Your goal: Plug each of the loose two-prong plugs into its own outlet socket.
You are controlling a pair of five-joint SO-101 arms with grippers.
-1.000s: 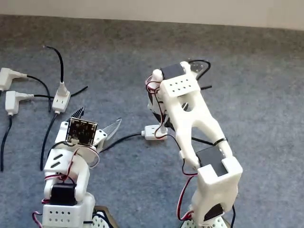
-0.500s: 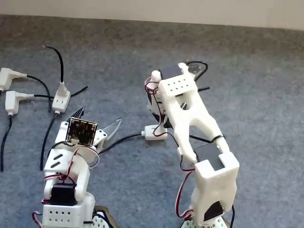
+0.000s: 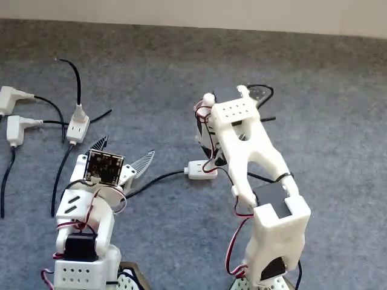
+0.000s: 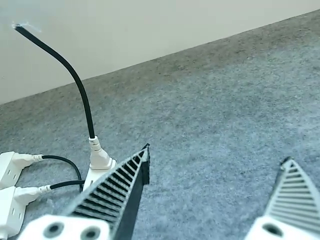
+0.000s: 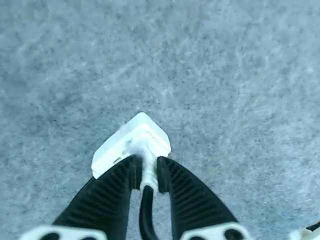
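White plastic two-prong plug [image 5: 131, 144] sits on the grey carpet [image 3: 314, 90] between the arms, its neck clamped in the closed fingers of the right gripper [image 5: 147, 162], already at the white socket for pushing in, while the left gripper [image 4: 215, 155] hangs wide open and empty.

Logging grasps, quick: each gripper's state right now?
Left gripper: open, holding nothing.
Right gripper: shut on the white plastic plug with black cord.

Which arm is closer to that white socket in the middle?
Right. The right gripper clamps the plug at the socket; the left gripper sits open, apart from it.
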